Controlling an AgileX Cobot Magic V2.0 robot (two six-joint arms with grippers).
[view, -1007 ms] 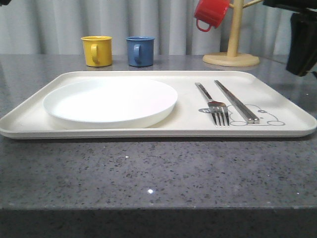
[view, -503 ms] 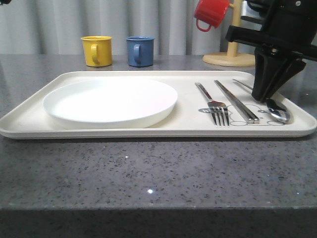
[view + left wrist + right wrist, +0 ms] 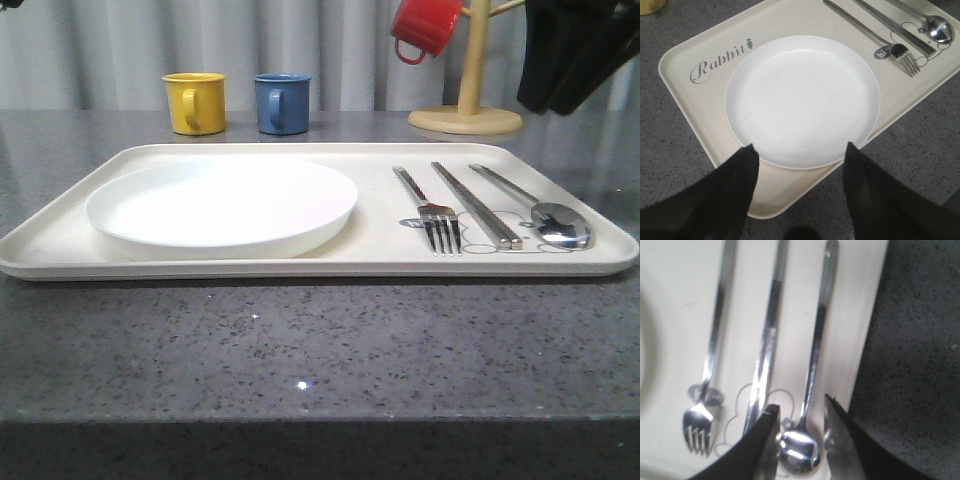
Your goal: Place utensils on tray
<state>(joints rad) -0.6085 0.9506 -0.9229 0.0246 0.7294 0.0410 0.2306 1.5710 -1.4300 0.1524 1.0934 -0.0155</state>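
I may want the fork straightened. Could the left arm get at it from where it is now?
Probably yes: the left tool is open above the near side of the plate, and the fork lies uncovered on the tray, nothing above it.

The fork, chopsticks and spoon look like polished metal, bright and mirror-like, the spoon bowl catching reflections. The tray under them looks like smooth cream plastic with a soft, low sheen. The plate is glossy white and unmarked. The table looks like speckled grey stone, polished enough to glint. The mug stand is pale, matt wood. The yellow mug, blue mug and red mug have a smooth, lightly shiny finish.
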